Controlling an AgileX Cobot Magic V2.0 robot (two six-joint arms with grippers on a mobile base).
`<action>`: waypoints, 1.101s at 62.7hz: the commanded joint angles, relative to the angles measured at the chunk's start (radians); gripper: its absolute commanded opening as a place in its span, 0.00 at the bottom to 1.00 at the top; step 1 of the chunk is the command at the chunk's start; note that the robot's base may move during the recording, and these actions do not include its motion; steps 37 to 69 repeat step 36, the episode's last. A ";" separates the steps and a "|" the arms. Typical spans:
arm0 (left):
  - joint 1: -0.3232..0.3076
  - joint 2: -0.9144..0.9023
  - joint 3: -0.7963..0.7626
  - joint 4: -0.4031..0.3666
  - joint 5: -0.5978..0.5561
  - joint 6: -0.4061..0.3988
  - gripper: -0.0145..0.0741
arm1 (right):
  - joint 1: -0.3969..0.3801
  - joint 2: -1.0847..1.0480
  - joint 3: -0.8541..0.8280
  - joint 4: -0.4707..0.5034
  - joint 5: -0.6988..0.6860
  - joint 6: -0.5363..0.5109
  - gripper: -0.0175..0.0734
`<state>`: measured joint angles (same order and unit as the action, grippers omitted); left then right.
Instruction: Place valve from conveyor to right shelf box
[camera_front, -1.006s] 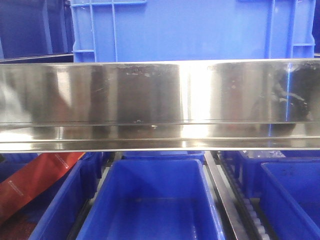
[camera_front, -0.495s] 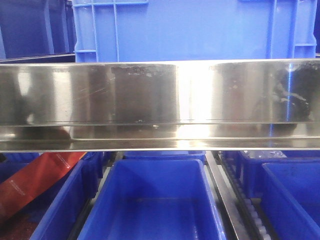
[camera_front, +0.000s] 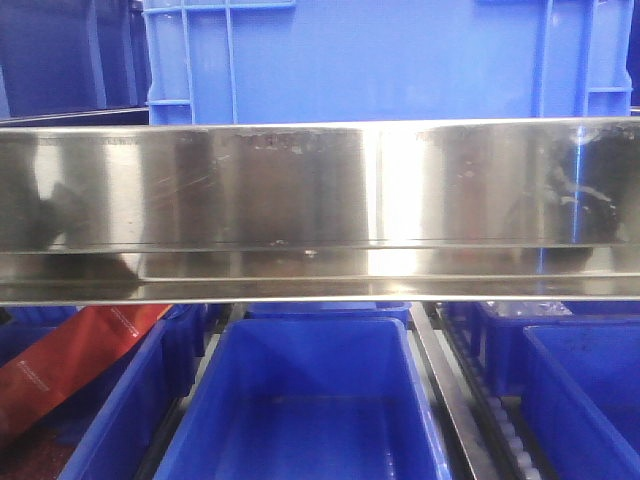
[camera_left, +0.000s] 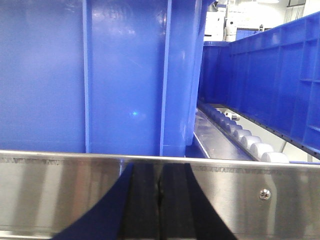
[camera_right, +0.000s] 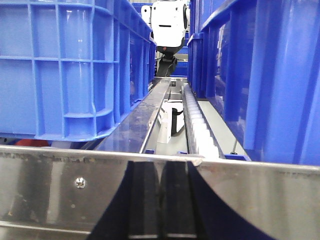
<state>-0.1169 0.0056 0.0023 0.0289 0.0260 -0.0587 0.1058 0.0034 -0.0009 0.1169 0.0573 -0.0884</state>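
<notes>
Both tools, left (camera_left: 159, 200) and right (camera_right: 161, 200), sit pressed together before a steel shelf rail (camera_front: 320, 200) and blue crates (camera_front: 310, 400).

Shelf rail (camera_front: 320, 210) is seen as polished sheet metal — mirror-glossy, finely scratched and smudged. Crates (camera_front: 310, 400) are moulded blue plastic, smooth with a slight sheen, ribbed outside (camera_right: 75, 70). Rollers (camera_right: 202, 130) look like matt white plastic — set in a bare metal track. Red strip (camera_front: 70, 365): glossy, printed.
</notes>
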 joint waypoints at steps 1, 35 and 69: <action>0.002 -0.006 -0.002 -0.001 -0.021 -0.007 0.04 | -0.004 -0.003 0.001 -0.007 -0.022 -0.007 0.01; 0.002 -0.006 -0.002 -0.001 -0.021 -0.007 0.04 | -0.004 -0.003 0.001 -0.007 -0.022 -0.007 0.01; 0.002 -0.006 -0.002 -0.001 -0.021 -0.007 0.04 | -0.004 -0.003 0.001 -0.007 -0.022 -0.007 0.01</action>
